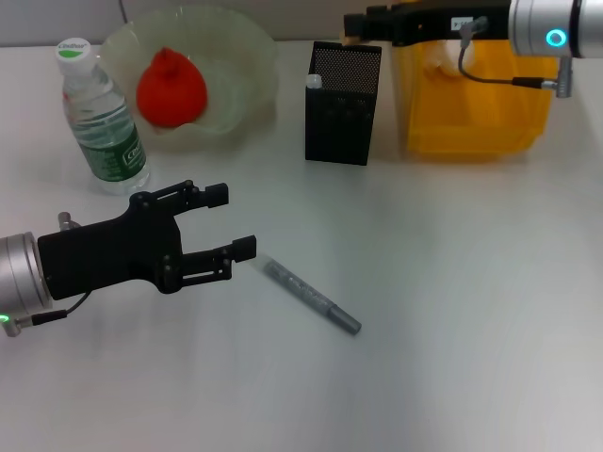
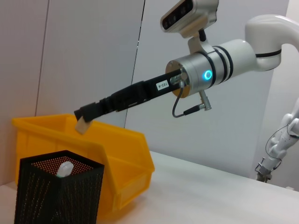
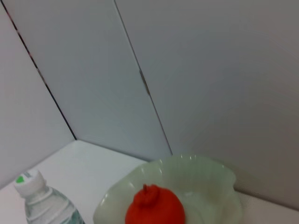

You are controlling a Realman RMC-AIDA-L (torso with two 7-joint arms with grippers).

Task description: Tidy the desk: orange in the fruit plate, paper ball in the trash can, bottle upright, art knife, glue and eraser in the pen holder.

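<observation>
While the right claw hangs high at about one o'clock, over the pen holder and just beside the trash can, it is clamped on the eraser, a small tan block pinched at the very tip. That block looks light and slightly rubbery, so a firm pinch across its flat faces should keep it from twisting; it sits shallow in the tips, which may let it slip. The holder's mouth is narrow, so the drop wants to be straight above it. At eight o'clock the left claw hovers low over the worktop with its fingers apart, next to the knife, a thin stiff grey stick lying flat at six o'clock, best taken across its middle. At eleven o'clock the orange lies in the plate, and the bottle stands upright beside it
</observation>
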